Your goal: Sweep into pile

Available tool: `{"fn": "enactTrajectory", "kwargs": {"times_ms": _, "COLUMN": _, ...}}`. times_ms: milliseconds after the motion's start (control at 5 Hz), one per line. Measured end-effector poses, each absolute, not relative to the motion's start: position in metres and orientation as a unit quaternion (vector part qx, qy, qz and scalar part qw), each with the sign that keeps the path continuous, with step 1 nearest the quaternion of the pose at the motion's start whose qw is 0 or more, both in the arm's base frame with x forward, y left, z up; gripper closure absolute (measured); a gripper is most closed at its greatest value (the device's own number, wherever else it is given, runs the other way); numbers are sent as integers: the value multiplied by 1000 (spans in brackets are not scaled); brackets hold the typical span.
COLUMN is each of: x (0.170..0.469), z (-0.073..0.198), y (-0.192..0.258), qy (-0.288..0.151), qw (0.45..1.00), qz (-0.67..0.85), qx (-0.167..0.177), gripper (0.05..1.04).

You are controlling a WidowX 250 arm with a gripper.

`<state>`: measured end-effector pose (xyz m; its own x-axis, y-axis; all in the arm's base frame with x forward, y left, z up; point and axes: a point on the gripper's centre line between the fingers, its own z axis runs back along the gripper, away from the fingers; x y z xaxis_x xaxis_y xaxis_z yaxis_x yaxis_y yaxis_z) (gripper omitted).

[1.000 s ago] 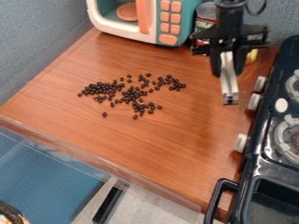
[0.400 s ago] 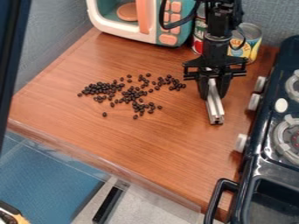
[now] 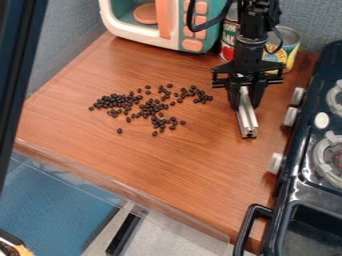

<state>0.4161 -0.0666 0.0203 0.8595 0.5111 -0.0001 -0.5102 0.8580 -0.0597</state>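
Note:
The black gripper hangs over the right part of the wooden counter, to the right of the beans. It is shut on a silver metal bar, which slants down from between the fingers. Dark beans lie scattered across the counter's middle and left, densest at the left and centre, with a few strays around them. The bar and the beans are apart.
A toy microwave stands at the back, with cans beside it behind the gripper. Along the right runs a black stove with knobs and a handle. The wooden counter ends at a clear front edge strip.
The gripper came from the back right toward the front left with the bar, then shifted slightly back. A dark post entered at the left edge. The beans have not moved.

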Motion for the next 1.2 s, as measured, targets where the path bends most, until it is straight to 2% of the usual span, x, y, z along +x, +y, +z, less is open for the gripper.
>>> {"fn": "enactTrajectory", "kwargs": {"times_ms": 400, "x": 408, "z": 17, "y": -49, "qy": -17, "qw": 961, "qz": 275, "qx": -32, "gripper": 714}}
{"fn": "enactTrajectory", "kwargs": {"times_ms": 800, "x": 395, "z": 18, "y": 8, "qy": -14, "qw": 946, "qz": 322, "qx": -29, "gripper": 714}}
{"fn": "enactTrajectory", "kwargs": {"times_ms": 1200, "x": 381, "z": 17, "y": 46, "qy": -5, "qw": 932, "qz": 361, "qx": -32, "gripper": 714}}
